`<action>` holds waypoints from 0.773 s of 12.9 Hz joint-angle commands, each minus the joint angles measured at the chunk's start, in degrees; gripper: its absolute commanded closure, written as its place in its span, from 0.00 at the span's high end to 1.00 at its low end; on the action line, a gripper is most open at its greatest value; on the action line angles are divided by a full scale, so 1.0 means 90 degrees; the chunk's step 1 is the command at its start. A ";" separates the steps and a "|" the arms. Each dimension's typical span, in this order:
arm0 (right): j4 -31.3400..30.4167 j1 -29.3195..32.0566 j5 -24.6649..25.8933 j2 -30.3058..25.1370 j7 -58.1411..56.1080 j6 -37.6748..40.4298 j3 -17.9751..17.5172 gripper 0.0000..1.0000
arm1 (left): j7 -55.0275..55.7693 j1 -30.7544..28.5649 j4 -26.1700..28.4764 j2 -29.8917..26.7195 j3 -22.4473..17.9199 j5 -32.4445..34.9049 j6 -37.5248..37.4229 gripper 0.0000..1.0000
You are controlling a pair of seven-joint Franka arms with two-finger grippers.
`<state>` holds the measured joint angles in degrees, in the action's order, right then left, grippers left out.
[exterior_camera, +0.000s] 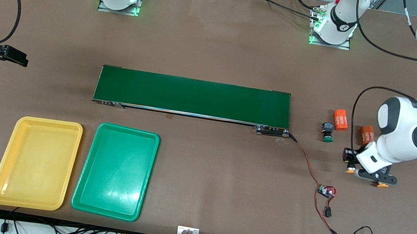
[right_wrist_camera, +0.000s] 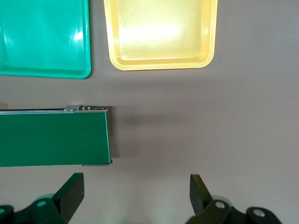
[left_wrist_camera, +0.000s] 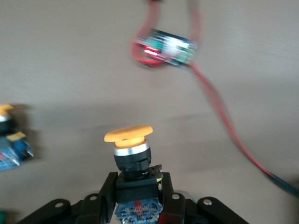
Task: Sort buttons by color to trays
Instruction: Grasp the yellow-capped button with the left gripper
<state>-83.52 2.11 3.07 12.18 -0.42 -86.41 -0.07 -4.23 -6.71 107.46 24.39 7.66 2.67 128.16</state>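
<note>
Landmark: the long dark-green belt (exterior_camera: pixel 193 97) in the middle of the brown table (exterior_camera: pixel 218 45).

Step in hand: you are picking up one yellow-capped push-button with a black body and blue base (left_wrist_camera: pixel 131 151). It sits toward the left arm's end of the table, past the belt's end and nearer the front camera than the belt.

How to do it well: lift straight up and slowly, so the button does not tip. Keep the round yellow cap pointing away from the gripper. Mind the red wire with the small circuit board (exterior_camera: pixel 326 191) close by; I think it could snag if you swing low. Then carry the button over to the left arm's end of the belt and set it down there. The shallow yellow plastic tray (exterior_camera: pixel 7 158) lies toward the right arm's end, nearer the front camera than the belt.

Left gripper (left_wrist_camera: pixel 138 196): its black fingers are squeezed tight on the button's black body, one on each side.

Right gripper (right_wrist_camera: pixel 135 193): its fingers are spread wide and hold nothing. It waits up in the air past the belt's end at the right arm's end of the table.

Other things: a green-capped push-button (exterior_camera: pixel 327 132) and two orange cylinders (exterior_camera: pixel 340 119) lie just past the belt's end near the left gripper. The shallow green plastic tray (exterior_camera: pixel 111 205) sits just beside the yellow one.
</note>
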 commanded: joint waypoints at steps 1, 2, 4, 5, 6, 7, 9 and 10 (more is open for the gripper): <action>-0.0114 0.0029 0.0069 -0.0113 -0.0081 0.0041 -0.0041 1.00 | 0.0944 0.0052 0.0208 -0.0580 0.0961 -0.0003 -0.0791 0.19; -0.0124 0.0019 0.0069 -0.0113 -0.0081 0.0041 -0.0041 1.00 | 0.1451 0.0042 0.0218 -0.0591 0.1371 -0.0003 -0.0860 0.19; -0.0134 0.0009 0.0069 -0.0113 -0.0081 0.0050 -0.0041 1.00 | 0.2505 0.0071 0.0315 -0.0581 0.2065 -0.0003 -0.0851 0.19; -0.0153 0.0009 0.0069 -0.0113 -0.0081 0.0050 -0.0041 1.00 | 0.3023 0.0110 0.0431 -0.0543 0.2339 -0.0003 -0.0793 0.19; -0.0154 0.0019 0.0069 -0.0113 -0.0081 0.0050 -0.0041 1.00 | 0.3502 0.0227 0.0549 -0.0523 0.2564 -0.0003 -0.0570 0.20; -0.0163 0.0019 0.0069 -0.0122 -0.0081 0.0041 -0.0041 1.00 | 0.3874 0.0412 0.0791 -0.0532 0.2644 -0.0003 -0.0317 0.20; -0.0163 0.0019 0.0059 -0.0113 -0.0081 0.0041 -0.0041 1.00 | 0.3946 0.0540 0.1279 -0.0523 0.2645 0.0016 0.0394 0.21; -0.0173 0.0019 0.0059 -0.0122 -0.0081 0.0050 -0.0041 1.00 | 0.3946 0.0550 0.1562 -0.0513 0.2645 0.0016 0.0872 0.23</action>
<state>-83.84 2.10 3.07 12.19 -0.46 -86.14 -0.07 30.95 -1.14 117.05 20.23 31.43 2.67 130.00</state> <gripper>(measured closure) 0.000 0.586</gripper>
